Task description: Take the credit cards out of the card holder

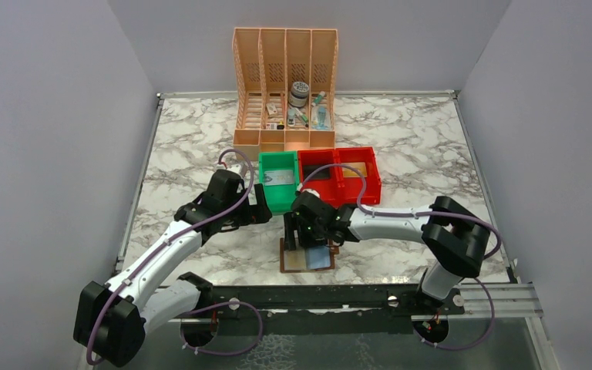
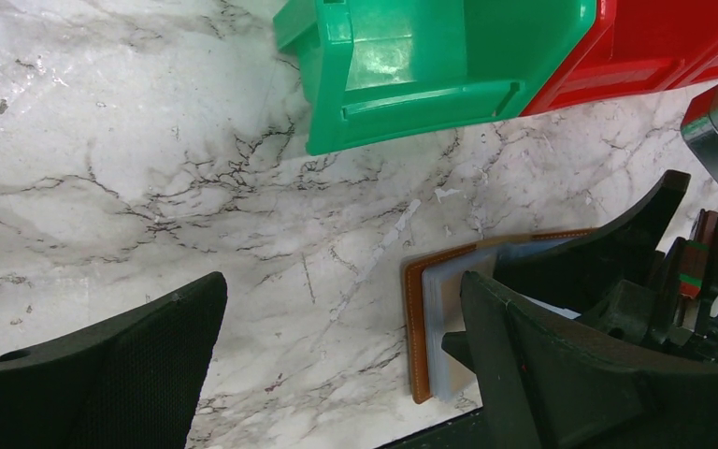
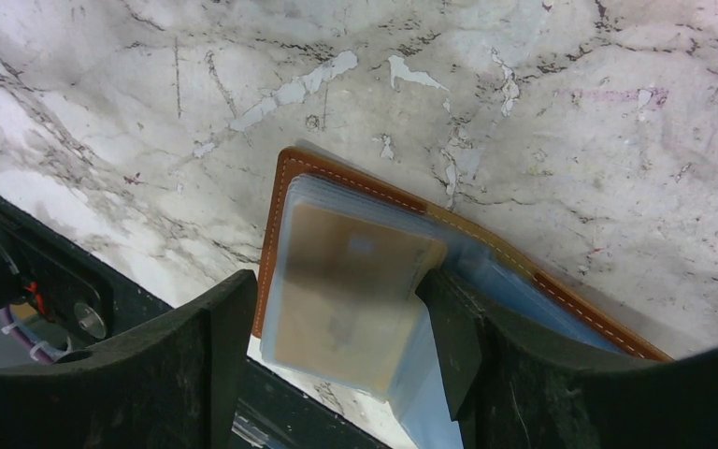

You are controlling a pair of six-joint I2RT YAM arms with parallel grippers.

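Note:
The brown card holder (image 1: 285, 266) lies spread flat on the marble near the table's front edge. Its pale blue sleeves (image 3: 505, 281) fan out, and a tan credit card (image 3: 346, 290) shows in the top one. My right gripper (image 3: 337, 351) hovers right over the holder, open, one finger on each side of the sleeve stack; the right finger (image 3: 449, 337) touches the tan card's edge. My left gripper (image 2: 337, 365) is open over bare marble to the left of the holder (image 2: 417, 327), holding nothing. From above, the right gripper (image 1: 308, 231) covers the holder's far part.
A green bin (image 1: 277, 193) and red bins (image 1: 339, 189) stand just behind the holder, with flat pieces inside. A peach file organiser (image 1: 285, 85) with small items stands at the back. The black front rail (image 1: 339, 297) runs close by the holder.

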